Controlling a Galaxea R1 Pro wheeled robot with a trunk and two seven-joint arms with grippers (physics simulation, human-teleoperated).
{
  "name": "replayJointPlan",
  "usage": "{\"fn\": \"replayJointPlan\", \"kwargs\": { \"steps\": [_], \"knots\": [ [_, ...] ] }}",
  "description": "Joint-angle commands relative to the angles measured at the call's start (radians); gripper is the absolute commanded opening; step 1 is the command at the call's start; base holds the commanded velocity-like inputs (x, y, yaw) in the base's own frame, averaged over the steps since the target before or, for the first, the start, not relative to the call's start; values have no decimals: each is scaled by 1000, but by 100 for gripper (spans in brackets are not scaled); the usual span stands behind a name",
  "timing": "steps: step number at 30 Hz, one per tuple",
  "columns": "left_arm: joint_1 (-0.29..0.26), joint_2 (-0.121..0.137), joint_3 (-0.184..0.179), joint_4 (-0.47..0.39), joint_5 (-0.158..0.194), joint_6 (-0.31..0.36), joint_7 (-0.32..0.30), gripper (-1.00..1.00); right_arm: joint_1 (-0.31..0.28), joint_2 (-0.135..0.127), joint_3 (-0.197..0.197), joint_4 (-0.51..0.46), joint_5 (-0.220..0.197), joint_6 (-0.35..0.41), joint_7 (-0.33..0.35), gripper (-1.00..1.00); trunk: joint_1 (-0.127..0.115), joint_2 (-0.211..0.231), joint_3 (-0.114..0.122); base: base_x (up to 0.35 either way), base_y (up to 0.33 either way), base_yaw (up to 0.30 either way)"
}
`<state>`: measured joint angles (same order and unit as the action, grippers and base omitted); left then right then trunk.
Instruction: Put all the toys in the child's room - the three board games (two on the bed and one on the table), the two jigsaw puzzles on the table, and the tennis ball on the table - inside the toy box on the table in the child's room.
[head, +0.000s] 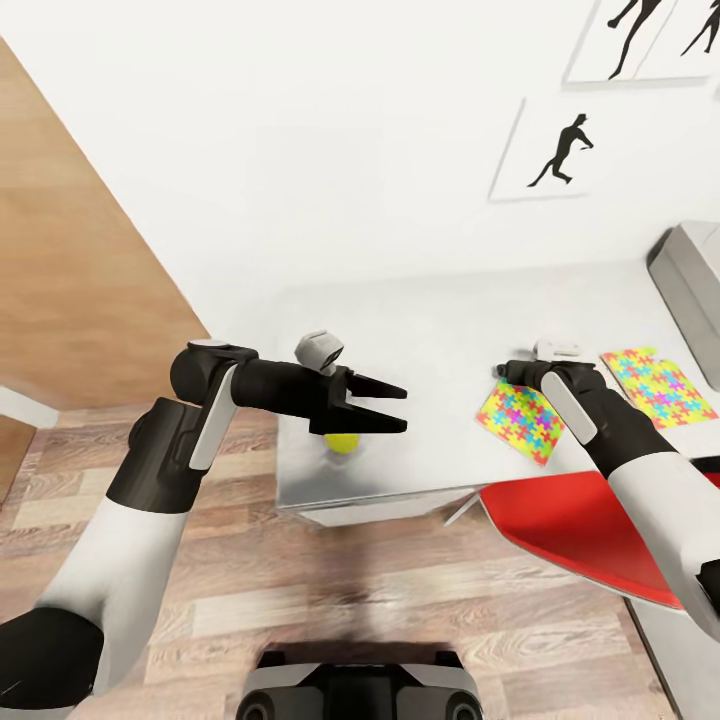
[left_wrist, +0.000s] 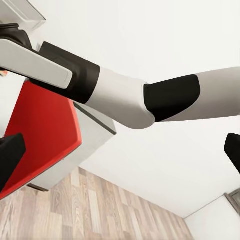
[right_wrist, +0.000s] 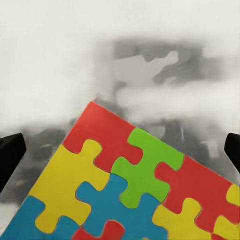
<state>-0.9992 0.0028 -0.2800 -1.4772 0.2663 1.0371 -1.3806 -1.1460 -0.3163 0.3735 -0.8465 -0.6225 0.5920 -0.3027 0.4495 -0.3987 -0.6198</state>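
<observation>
Poised over the near jigsaw puzzle (head: 522, 421) on the worktop (head: 440, 330) for a pickup, right gripper (right_wrist: 120, 150) jaws spread; left gripper (head: 385, 405) jaws spread above the tennis ball (head: 342, 442).

table (head: 450, 330) middle: bare, free to pass | front edge: tennis ball (head: 343, 442) under left gripper (head: 394, 407) | right: jigsaw puzzles (head: 525, 420), red chair (head: 570, 530) below

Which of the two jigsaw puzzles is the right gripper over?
The nearer jigsaw puzzle, beside the red chair; the right gripper hangs at its corner. The other puzzle lies by the toy box.
</observation>
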Motion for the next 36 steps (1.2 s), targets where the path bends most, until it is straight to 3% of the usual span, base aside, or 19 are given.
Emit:
{"fn": "replayJointPlan", "kwargs": {
  "steps": [1,36],
  "knots": [
    [-1,0,-1,0,2,10,-1,100,0,-1,7,92,-28,0,-9,100,1,-1,-2,-77,37,0],
    [-1,0,-1,3,1,10,-1,100,0,-1,7,92,-28,0,-9,100,1,-1,-2,-77,66,0]
  ]
}}
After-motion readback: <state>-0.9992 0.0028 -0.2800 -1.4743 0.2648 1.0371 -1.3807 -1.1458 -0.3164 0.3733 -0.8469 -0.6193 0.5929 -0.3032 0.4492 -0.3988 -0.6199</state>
